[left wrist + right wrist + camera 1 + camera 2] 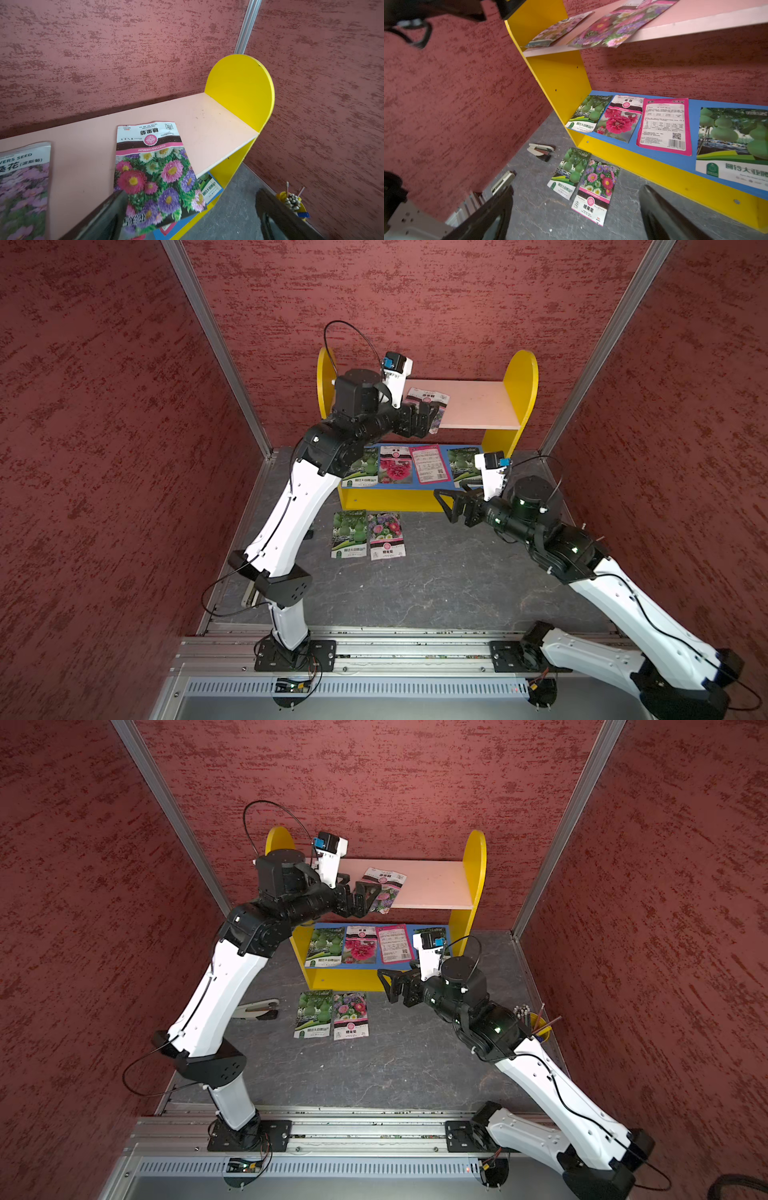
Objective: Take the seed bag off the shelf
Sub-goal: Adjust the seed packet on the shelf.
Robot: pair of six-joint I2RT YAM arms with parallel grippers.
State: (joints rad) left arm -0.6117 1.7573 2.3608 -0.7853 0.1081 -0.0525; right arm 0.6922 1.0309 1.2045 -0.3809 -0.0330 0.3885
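we mark the shelf [521, 377]: yellow side panels, pale pink upper board, blue lower board. the seed bag [153, 172] we show with pink, purple and white blooms among green leaves, and a pink band. walls [124, 406] mottled red; floor [436, 580] dark grey, veined paler.

I stand in a small test booth of a robot lab, not in a home or a shop. 3 red textured walls [415, 290] with bare aluminium posts [216, 344] close it in. My left arm [291, 506] and right arm [623, 605] are bolted on a metal rail [395, 649] at the edge of a grey table [436, 585]. A toy-like shelf [521, 377] stands at the back.
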